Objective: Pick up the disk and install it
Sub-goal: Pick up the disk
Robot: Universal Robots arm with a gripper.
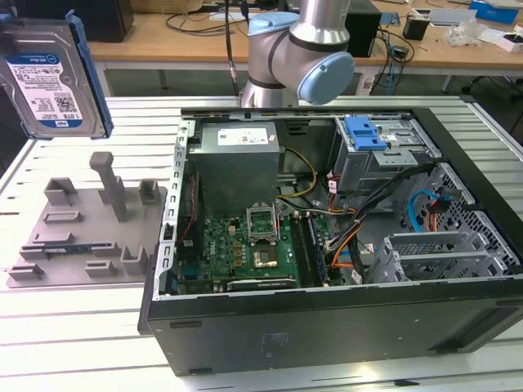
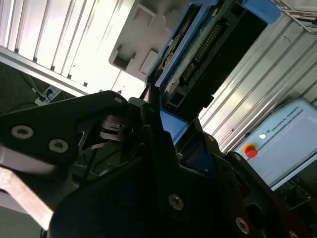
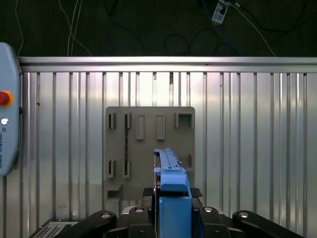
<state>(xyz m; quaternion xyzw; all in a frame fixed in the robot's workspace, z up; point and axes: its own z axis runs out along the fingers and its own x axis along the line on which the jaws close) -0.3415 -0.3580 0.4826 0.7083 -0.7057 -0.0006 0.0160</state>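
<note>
The black pincer is clenched on the disk, gripping its smooth blue plastic bracket from both sides, so the pick-up looks done. The flat silver slab with its glossy label hangs in the air, clear of the matte grey slotted holder lying on the ribbed aluminium bench. Installing is left: the disk is well apart from the open black computer case around the bench's middle.
</note>
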